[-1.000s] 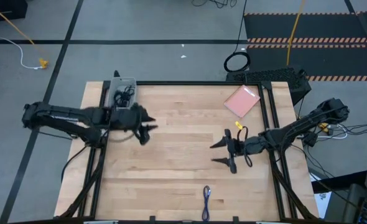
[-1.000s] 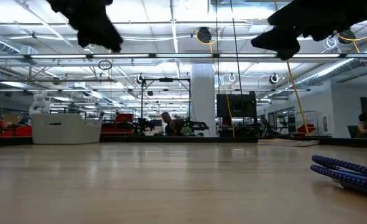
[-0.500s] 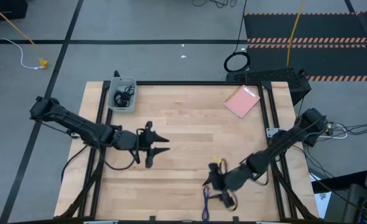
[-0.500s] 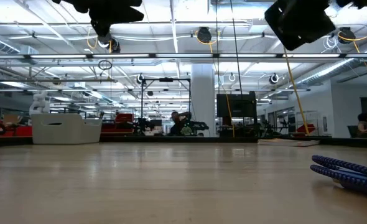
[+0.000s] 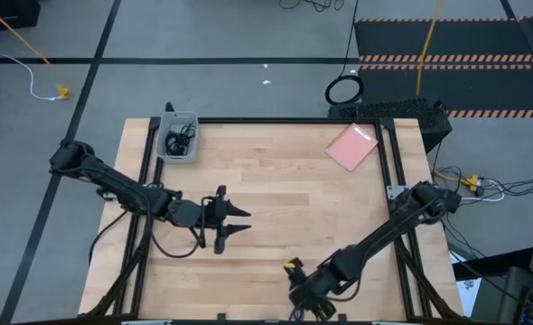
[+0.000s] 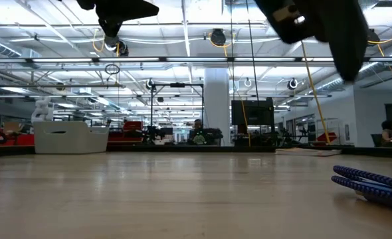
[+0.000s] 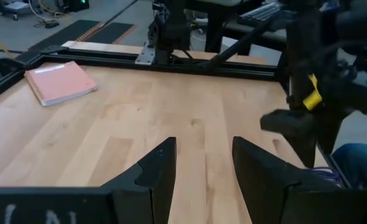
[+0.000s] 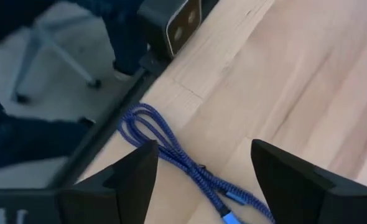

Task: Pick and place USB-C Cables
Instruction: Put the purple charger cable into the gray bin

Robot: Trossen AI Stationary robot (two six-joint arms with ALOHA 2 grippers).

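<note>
Right wrist view shows the right gripper [image 8: 199, 171] spread wide above the blue-purple USB-C cable [image 8: 177, 155] at the table's [image 5: 275, 194] near edge. Two black cables [image 5: 178, 140] sit in the grey bin [image 5: 192, 122]. Mid-table, the left gripper [image 5: 235, 219] hangs open.

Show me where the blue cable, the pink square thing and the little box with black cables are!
Blue braided USB-C cable [image 8: 171, 149]: right wrist view, on its folded strands.
Pink flat square pad [image 5: 350, 146]: high view, on its middle.
Small grey bin holding black cables [image 5: 191, 118]: high view, on its rim.
</note>
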